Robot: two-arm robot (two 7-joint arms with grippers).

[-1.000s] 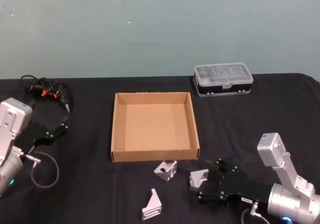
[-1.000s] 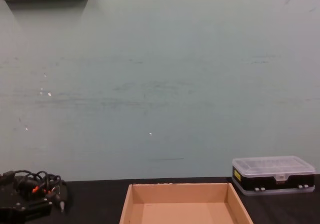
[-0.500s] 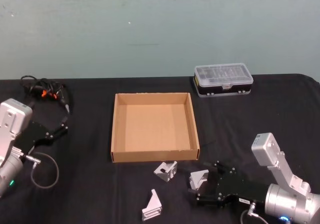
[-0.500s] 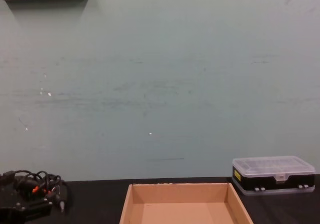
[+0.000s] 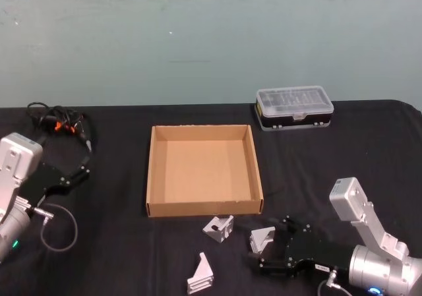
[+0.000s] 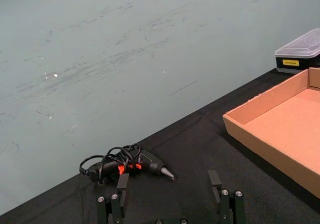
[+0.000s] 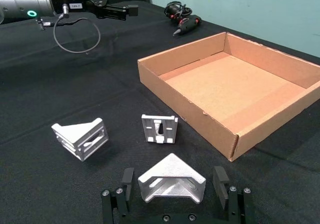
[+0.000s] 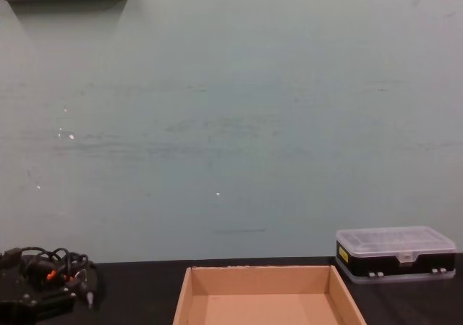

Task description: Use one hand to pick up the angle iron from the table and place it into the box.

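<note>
Black right end effector (image 7: 174,180) holding still, fingers (image 7: 128,179) straddling angle iron (image 7: 170,186).

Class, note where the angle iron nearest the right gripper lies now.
The angle iron lies on the table, front right in the head view, between the fingers of the open right gripper, just before the box's near right corner.

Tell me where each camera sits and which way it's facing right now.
Head: up high, facing down at the table; left gripper and right gripper show.
Chest: lower, facing forward at the wall over the box.
Left wrist: behind its open jaws, facing the wall.
Right wrist: behind its open jaws straddling an angle iron, facing the box.
All four share the box.
</note>
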